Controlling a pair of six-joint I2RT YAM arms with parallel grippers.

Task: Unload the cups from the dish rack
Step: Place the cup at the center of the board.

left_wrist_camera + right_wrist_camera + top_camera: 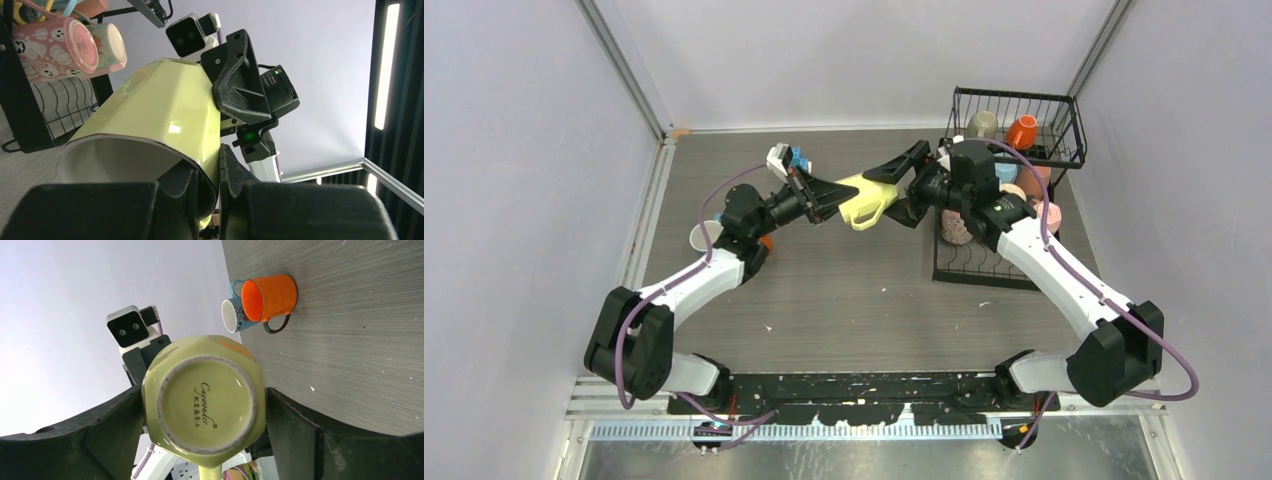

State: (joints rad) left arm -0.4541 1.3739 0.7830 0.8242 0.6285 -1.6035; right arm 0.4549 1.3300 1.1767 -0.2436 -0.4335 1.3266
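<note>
A pale yellow cup (864, 200) hangs on its side above the table's middle, held by my left gripper. My left gripper (839, 195) is shut on its rim, one finger inside the mouth and one outside on the wall (160, 105). My right gripper (886, 195) is opening around the cup's body near the base (202, 395), letting it go. The black wire dish rack (984, 265) stands at the right and holds more cups: an orange one (1022, 130) and a beige one (982, 123) on the upper shelf, and a pink one (50, 47) below.
On the table at the left, partly under my left arm, stand an orange cup (270, 296) and a blue cup with a white inside (234, 314), both upright. Walls close in the table on the left, right and far sides.
</note>
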